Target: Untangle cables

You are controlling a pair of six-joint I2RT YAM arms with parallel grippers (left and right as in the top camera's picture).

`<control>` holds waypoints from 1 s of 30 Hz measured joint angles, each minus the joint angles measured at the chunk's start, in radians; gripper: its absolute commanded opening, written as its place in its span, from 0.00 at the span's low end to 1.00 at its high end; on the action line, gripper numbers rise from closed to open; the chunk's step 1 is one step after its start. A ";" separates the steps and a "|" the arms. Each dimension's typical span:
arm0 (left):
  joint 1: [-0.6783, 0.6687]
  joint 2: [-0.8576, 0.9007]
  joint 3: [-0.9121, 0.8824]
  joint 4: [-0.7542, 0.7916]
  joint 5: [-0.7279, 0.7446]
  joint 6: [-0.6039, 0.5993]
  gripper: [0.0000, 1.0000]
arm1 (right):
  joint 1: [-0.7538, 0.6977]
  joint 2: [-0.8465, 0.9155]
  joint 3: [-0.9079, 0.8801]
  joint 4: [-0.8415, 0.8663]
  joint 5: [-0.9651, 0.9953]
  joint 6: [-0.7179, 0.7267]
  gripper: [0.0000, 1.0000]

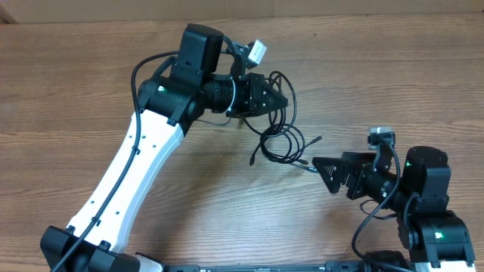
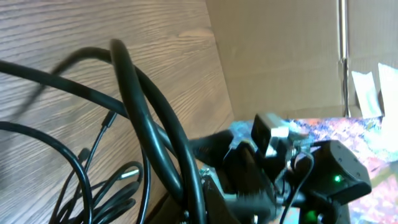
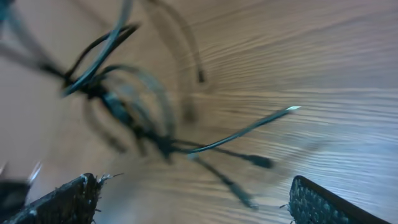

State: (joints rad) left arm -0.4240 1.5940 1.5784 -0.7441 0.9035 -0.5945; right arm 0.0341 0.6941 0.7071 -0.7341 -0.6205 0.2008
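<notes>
Your left gripper [image 1: 281, 98] is pinching the cables [image 1: 277, 142], which are hanging in a tangle above the table [image 1: 91, 91]; your right gripper [image 1: 323, 174] is gaping wide near their plugs.

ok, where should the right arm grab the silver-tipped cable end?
Just behind the silver tip, on the straight bare stretch, coming in from the side of the right gripper. That end sticks out clear of the tangle that the left gripper holds.
</notes>
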 measured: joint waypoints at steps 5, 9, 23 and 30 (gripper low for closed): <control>-0.040 0.000 0.000 0.076 0.040 -0.014 0.04 | 0.000 0.000 0.000 0.001 -0.073 -0.079 1.00; -0.068 0.000 0.000 0.088 0.070 -0.019 0.04 | 0.000 0.000 0.000 0.001 -0.091 -0.103 0.99; -0.170 0.000 0.000 0.218 0.081 -0.072 0.04 | 0.000 0.003 0.000 0.041 -0.199 -0.162 0.35; -0.169 0.000 0.000 0.229 0.088 -0.085 0.04 | 0.000 0.029 0.001 0.036 -0.203 -0.169 0.03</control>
State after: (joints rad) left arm -0.5934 1.5940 1.5784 -0.5156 0.9916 -0.6796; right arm 0.0341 0.7231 0.7082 -0.6983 -0.8238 0.0322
